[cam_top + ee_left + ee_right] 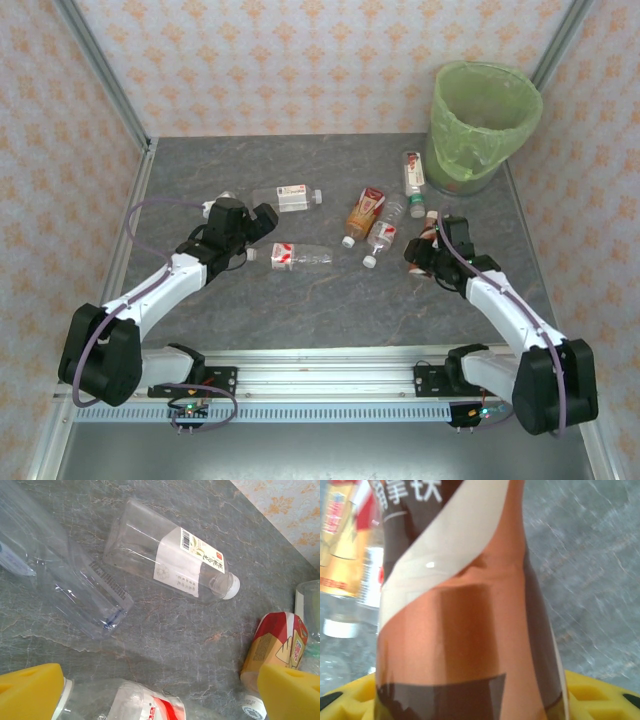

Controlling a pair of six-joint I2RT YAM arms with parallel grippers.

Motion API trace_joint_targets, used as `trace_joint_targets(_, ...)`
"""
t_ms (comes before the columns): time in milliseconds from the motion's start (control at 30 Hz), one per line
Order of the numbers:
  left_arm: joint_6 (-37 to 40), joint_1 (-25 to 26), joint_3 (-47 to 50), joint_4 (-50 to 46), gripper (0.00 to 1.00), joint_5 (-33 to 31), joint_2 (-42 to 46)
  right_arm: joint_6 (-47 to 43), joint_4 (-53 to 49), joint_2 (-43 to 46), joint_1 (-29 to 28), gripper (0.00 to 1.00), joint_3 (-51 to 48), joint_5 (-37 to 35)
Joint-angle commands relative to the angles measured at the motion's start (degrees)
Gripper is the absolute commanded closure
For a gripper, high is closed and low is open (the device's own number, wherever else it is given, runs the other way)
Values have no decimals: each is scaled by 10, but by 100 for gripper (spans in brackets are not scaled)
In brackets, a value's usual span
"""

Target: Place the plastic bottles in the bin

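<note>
The bin [485, 125], lined with a light-green bag, stands at the table's back right. Several plastic bottles lie mid-table: a white-labelled one [290, 197], a red-and-white one [295, 257], an orange one [365, 212], another red-and-white one [385, 228] and a green-labelled one [413, 180]. My left gripper [262, 222] hangs open above the red-and-white bottle [145, 705], its yellow fingertips [30, 690] wide apart. My right gripper [425, 250] is shut on a brown-labelled bottle [465, 620], which sits between its yellow pads [350, 700].
A crushed clear bottle [75, 580] lies left of the white-labelled bottle [185, 562]. The orange bottle [275, 645] lies by my left gripper's right fingertip. Patterned walls close the table's left, back and right sides. Bare grey tabletop [330, 310] stretches in front of the bottles.
</note>
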State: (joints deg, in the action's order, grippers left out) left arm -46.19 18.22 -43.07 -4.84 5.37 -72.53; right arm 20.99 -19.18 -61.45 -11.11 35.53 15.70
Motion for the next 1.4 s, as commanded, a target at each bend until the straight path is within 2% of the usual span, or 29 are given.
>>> trace_joint_targets(0, 8, -3, -16, 12, 0, -1, 0, 6, 61, 28, -3, 52, -6, 19)
trace_joint_targets(300, 4, -3, -20, 18, 0, 9, -11, 58, 178, 67, -3, 51, 2, 57)
trace_joint_targets(567, 3, -4, -32, 17, 0, 13, -20, 76, 289, 52, -3, 50, 31, 59)
trace_joint_targets(833, -1, -3, -42, 16, 0, 21, -32, 49, 339, 12, -3, 50, 100, 52)
trace_joint_targets(967, -4, -3, -45, 15, 0, 25, -36, 29, 350, -17, -3, 50, 152, 39)
trace_joint_targets(1033, -5, -3, -44, 15, 0, 25, -35, 44, 330, -37, -3, 52, 192, 5)
trace_joint_targets(1167, -6, -4, -41, 10, 0, 24, -27, 50, 336, -82, -3, 52, 260, 17)
trace_joint_targets(1367, -3, -4, -35, -9, 0, 10, -7, -3, 273, -133, -3, 52, 352, -22)
